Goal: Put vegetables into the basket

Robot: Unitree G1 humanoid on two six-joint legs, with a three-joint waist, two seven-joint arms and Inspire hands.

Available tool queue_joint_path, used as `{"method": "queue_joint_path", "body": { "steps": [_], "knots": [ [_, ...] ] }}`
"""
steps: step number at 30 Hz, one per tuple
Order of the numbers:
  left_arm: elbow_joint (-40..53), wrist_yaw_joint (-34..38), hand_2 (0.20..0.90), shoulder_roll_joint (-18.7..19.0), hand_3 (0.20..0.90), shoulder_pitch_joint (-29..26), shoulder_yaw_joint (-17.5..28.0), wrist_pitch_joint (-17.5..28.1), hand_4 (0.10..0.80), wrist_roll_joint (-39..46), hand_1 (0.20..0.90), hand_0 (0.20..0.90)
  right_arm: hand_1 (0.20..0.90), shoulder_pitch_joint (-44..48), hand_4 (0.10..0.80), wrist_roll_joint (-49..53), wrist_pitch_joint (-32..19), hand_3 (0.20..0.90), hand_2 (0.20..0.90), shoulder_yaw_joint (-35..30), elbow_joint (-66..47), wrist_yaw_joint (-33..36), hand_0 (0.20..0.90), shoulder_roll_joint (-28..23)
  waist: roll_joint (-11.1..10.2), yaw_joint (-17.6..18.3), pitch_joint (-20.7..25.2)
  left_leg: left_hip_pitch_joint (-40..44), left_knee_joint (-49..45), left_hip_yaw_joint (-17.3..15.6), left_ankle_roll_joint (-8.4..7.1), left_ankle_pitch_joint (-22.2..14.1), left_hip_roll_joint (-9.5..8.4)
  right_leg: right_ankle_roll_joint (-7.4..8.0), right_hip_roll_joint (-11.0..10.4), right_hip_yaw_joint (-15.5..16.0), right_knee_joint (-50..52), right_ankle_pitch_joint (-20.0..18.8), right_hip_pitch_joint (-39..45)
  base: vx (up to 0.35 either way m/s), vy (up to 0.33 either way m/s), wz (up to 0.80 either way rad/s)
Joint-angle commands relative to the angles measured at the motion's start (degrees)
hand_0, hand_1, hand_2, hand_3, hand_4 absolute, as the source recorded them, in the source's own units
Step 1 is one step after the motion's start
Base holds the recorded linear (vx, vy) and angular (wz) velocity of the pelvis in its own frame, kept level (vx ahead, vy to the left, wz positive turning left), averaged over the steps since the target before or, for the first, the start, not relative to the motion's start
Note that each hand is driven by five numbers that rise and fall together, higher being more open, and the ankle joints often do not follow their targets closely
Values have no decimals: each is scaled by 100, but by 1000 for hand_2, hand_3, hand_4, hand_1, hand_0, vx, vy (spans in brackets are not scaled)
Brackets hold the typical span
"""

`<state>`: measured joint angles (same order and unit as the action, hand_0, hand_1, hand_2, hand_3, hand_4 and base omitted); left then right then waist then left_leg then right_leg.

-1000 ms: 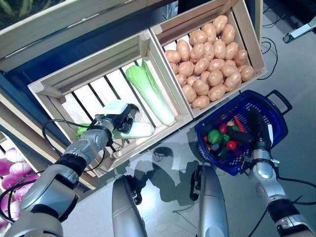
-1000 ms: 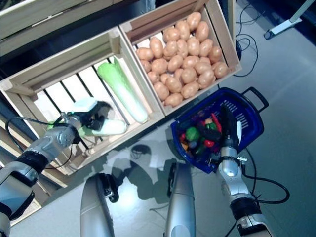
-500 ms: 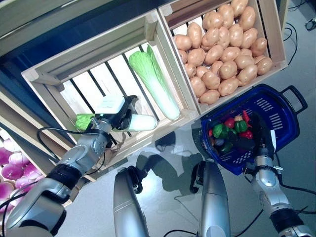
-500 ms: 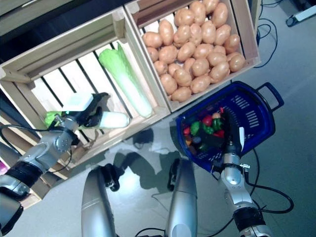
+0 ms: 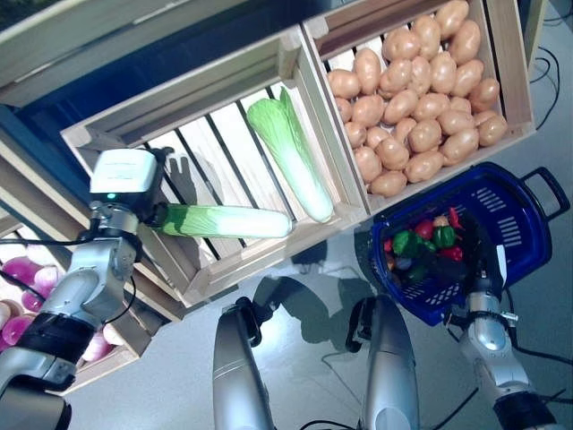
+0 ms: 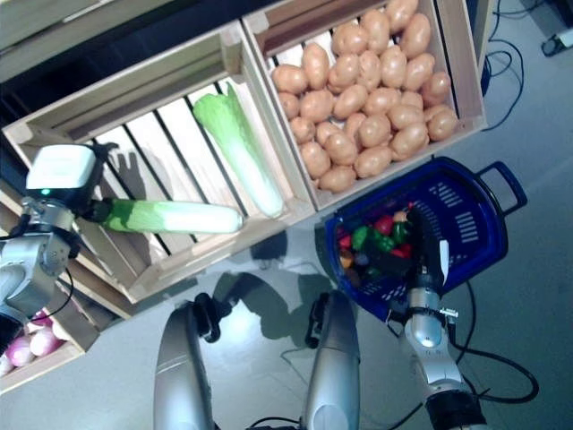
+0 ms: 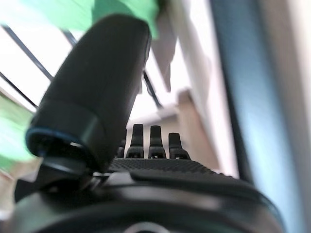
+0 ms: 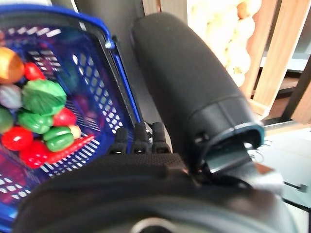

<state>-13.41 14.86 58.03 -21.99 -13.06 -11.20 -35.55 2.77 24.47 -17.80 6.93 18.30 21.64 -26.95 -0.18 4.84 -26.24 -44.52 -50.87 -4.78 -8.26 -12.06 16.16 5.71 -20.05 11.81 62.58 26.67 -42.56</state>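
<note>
Cabbage (image 5: 224, 221) with its leafy end beside open left hand (image 5: 143, 215), long axis pointing right toward basket (image 5: 510, 215), lower right; right hand (image 5: 483, 260) is open at its rim.

Pale green-to-white cabbage (image 5: 224, 221) against light wooden crate (image 5: 224, 98) slats; second cabbage (image 5: 291, 161), brighter green at leaf end. Tan-orange potatoes (image 5: 421, 90) beside crate. Blue mesh basket (image 5: 510, 210), black handle; red, green, orange vegetables (image 5: 425, 242) inside. Purple-white turnips (image 5: 22, 313) below crate.
</note>
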Motion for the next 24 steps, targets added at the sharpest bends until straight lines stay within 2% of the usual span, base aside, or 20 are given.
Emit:
{"method": "queue_joint_path", "body": {
  "steps": [1,6,14,18,24],
  "knots": [
    [363,618,900,447,900,68,501,272,800,-281,900,900,900,137,800,-410,-635,900,900,-352,-207,326,900,-35,79,-25,561,529,288,-244,213,-456,20,196,19,-343,-1239,-1093,330,51,-3,10],
    [702,-268,900,284,900,578,746,741,800,-21,900,900,900,14,800,-526,-526,900,900,-480,-209,276,900,52,105,-85,708,832,533,-273,237,-400,4,202,9,-270,-1456,-1129,647,80,6,0],
    [984,-1374,900,290,900,679,491,785,800,262,900,900,900,31,800,-528,-329,900,900,-531,-183,165,900,25,117,-70,694,972,637,-263,231,-392,-1,272,22,-288,-1596,-1179,787,38,6,1],
    [965,-1629,900,335,900,520,244,879,800,554,900,900,900,33,800,-512,-327,900,900,-511,-138,118,900,-17,108,-29,646,969,698,-284,202,-335,16,313,42,-309,-1692,-1247,800,0,0,0],
    [571,-1424,900,367,900,143,-208,1167,800,811,900,900,900,61,800,-445,-452,900,900,-450,3,83,900,-132,69,32,556,870,640,-292,167,-323,85,346,20,-329,-1683,-1287,716,0,0,0]
  ]
}}
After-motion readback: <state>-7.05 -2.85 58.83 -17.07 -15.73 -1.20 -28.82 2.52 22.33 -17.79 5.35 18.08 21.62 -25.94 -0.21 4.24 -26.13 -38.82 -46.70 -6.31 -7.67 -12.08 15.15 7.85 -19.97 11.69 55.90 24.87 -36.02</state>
